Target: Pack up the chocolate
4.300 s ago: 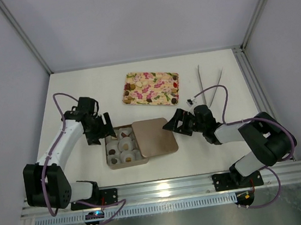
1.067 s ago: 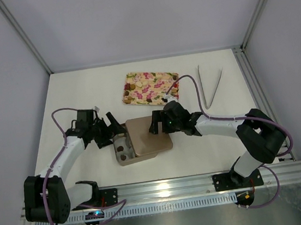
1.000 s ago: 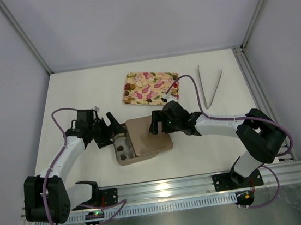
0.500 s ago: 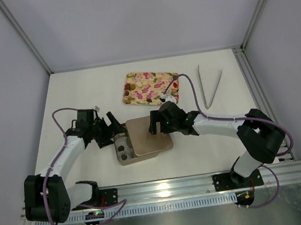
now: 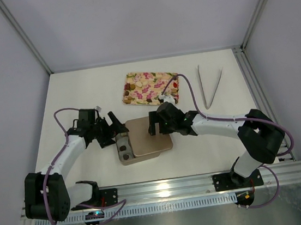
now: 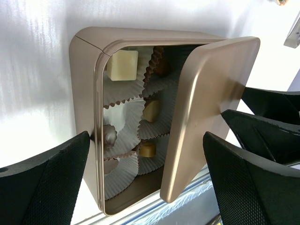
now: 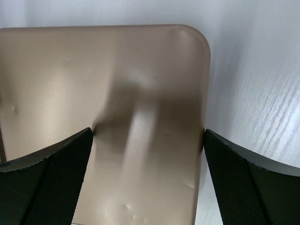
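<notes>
Tin of bronze-gold metal, rectangular with rounded corners [image 6: 84,93], sits near the middle of the white table [image 5: 71,94], between the two arms. Its matching flat lid [image 6: 206,108] lies askew over most of the opening, so only a strip on the left arm's side is uncovered. Chocolate [image 6: 151,110] is inside the tin: golden, dark brown and one pale square piece, each in a white crinkled paper cup [image 6: 119,96]. Packing looks done; closing seems to be the step in hand.

Left gripper [image 6: 146,135]: jaws spread to their widest, holding nothing, fingers flanking the tin's open side. One finger is just beside the tin wall; contact cannot be told. Likely placed there to brace the tin against sliding.

Right gripper [image 7: 147,132]: jaws equally wide, nothing clasped, poised over the lid's top, probably to push it across. Whether the tips touch the lid cannot be told.

Next move calls for squaring the lid to the rim before pressing. Risk: a skewed lid catches a paper cup.

Pink-and-cream floral tray [image 5: 137,95] and metal tongs [image 5: 203,87] lie beyond the tin, well apart from it.
</notes>
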You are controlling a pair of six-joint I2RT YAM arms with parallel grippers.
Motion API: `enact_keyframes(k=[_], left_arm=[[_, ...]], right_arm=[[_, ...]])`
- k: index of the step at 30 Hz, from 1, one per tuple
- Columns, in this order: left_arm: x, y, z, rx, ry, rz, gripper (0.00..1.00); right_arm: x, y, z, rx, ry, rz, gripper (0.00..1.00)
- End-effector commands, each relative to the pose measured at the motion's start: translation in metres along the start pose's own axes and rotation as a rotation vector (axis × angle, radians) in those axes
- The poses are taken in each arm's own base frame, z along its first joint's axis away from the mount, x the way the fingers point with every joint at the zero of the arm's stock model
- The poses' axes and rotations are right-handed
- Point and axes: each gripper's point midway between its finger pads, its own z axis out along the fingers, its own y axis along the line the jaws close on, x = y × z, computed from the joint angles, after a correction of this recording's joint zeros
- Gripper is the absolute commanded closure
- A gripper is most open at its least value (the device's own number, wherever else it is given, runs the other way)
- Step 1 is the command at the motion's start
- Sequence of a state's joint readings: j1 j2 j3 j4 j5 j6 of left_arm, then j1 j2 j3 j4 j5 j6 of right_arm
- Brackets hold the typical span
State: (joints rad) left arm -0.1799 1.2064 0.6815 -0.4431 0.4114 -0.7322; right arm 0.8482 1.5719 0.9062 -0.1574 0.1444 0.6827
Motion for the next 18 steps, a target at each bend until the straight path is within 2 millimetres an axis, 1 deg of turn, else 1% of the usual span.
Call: enact_keyframes(k=[1,8,15,18], left_arm=[[-0.001,-0.025,0.002,0.104,0.007,0.013,0.00],[0.002,-0.029,0.006,0.104,0.017,0.012,0.00],[0.005,-0.036,0.011,0.111,0.023,0.019,0.00],[0.006,-0.035,0.014,0.107,0.028,0.016,0.00]], right_arm=[[0.013,0.002,0.000,0.016,0.044,-0.033,0.01],[0.010,0.011,-0.003,-0.005,0.040,-0.037,0.01],[0.009,0.014,-0.003,-0.011,0.039,-0.038,0.01],[0.009,0.015,-0.003,-0.016,0.040,-0.036,0.01]])
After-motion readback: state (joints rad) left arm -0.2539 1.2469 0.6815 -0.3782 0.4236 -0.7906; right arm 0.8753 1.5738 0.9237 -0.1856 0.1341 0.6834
